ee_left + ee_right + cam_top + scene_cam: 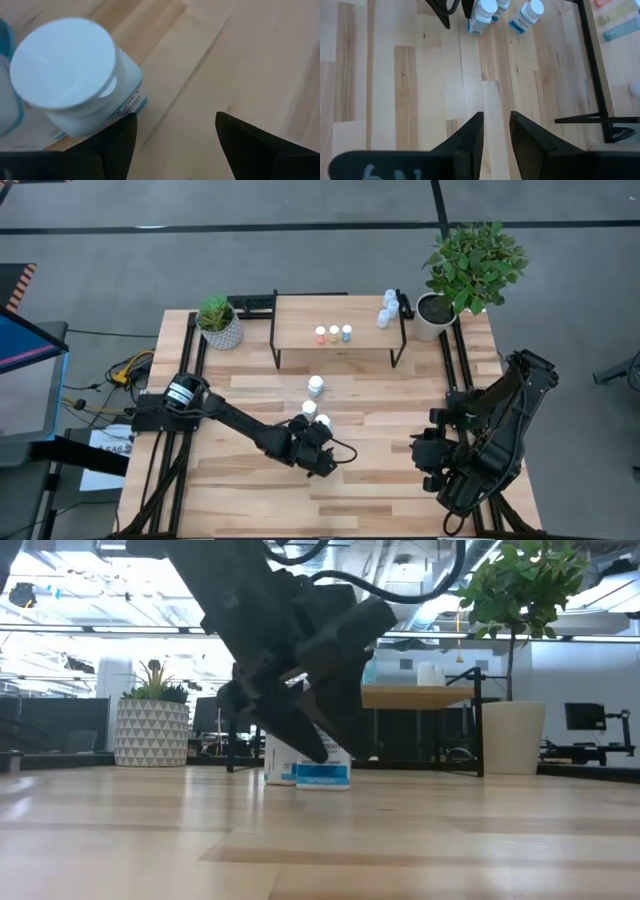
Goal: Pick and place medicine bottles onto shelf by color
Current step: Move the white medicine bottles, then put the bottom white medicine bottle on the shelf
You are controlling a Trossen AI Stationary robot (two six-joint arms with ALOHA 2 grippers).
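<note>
Beside left fingers (122, 145), white blue-labelled bottle (75, 80)

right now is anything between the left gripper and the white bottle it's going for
Nothing visible. The left gripper is open, and the white bottle stands just beyond its fingers, off to one side, with only bare table between them.

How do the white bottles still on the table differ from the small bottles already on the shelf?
The white bottles on the table are larger and all white; the small bottles on the shelf are tinier, with orange, yellowish and blue-green bodies. The table bottles stand loosely in front of the shelf, two beside the left pincer, open; the shelf ones sit in a tight row. All stand upright. The right pincer waits apart.
</note>
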